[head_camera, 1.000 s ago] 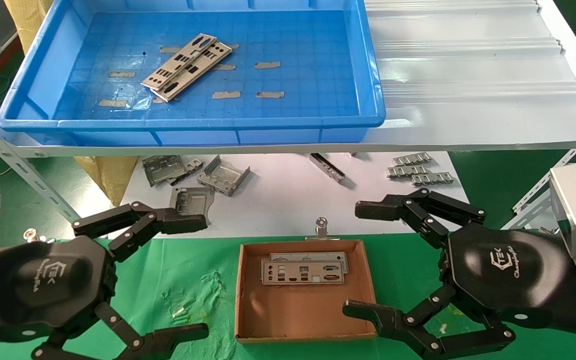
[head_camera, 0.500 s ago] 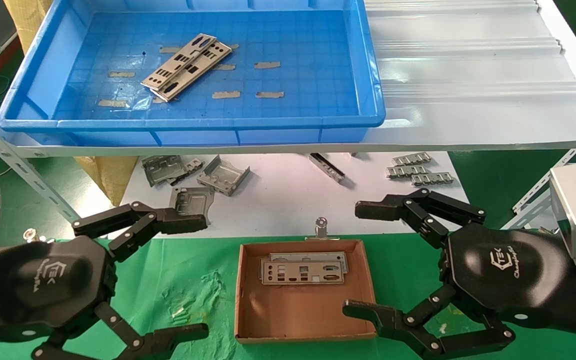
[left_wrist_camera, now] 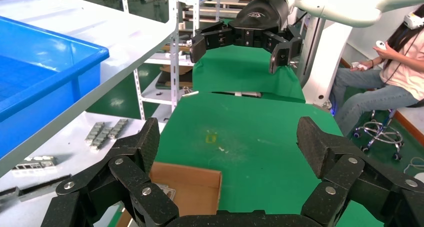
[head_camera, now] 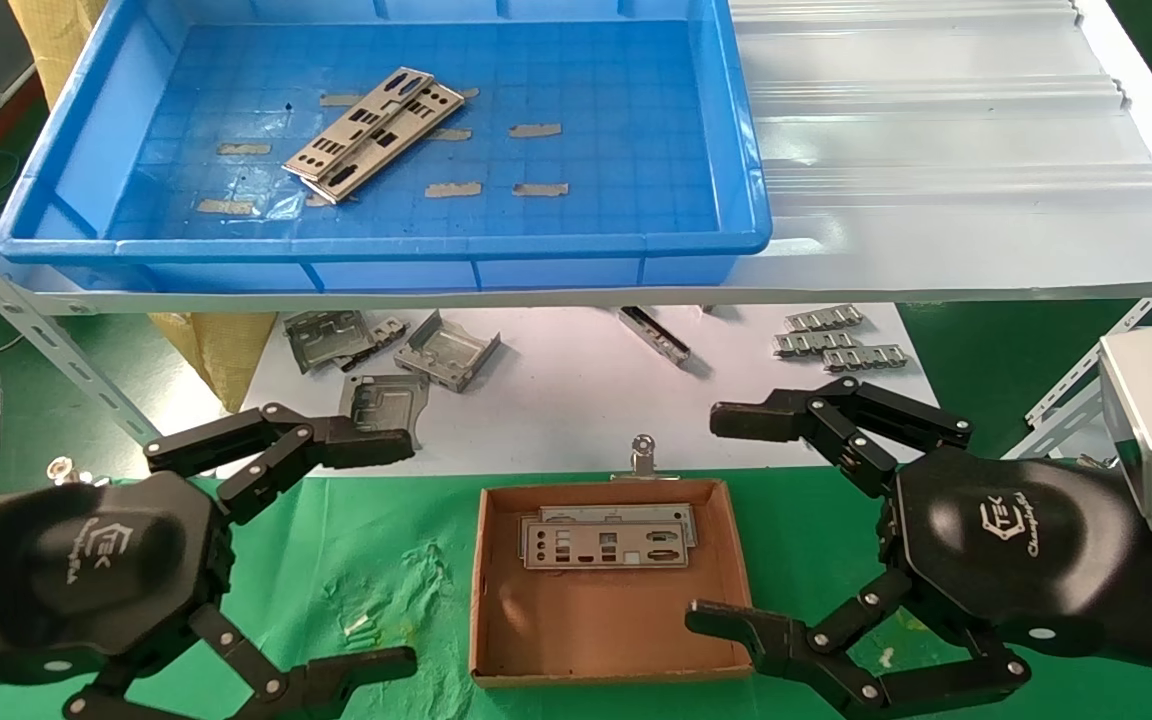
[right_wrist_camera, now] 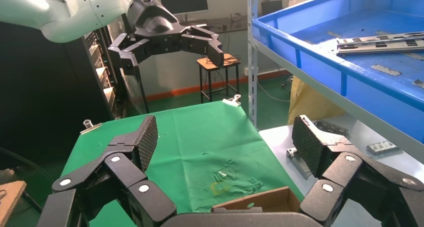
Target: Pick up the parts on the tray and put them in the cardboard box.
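The parts (head_camera: 373,133) left to move, thin punched silver-grey metal plates, lie overlapped and slanted on the floor of the blue tray (head_camera: 751,150) up on the white shelf (head_camera: 946,150); there look to be two, though the overlap makes the count uncertain. Others (head_camera: 604,540) already rest flat in the cardboard box (head_camera: 481,590) on the green cloth (head_camera: 386,560) below. The left gripper (head_camera: 341,550) hangs beside the box on its left and the right gripper (head_camera: 726,520) on its right, each with jaws spread wide and nothing between them. The step in hand seems to be the reach up to the tray. The left gripper looks the nearer choice. It should lift clear of the tray's front rim before going in, then come down on the top plate alone. Such flat plates give little to grip, so catching a long edge where it overhangs the one beneath would likely serve best, closing gently to avoid dragging both.
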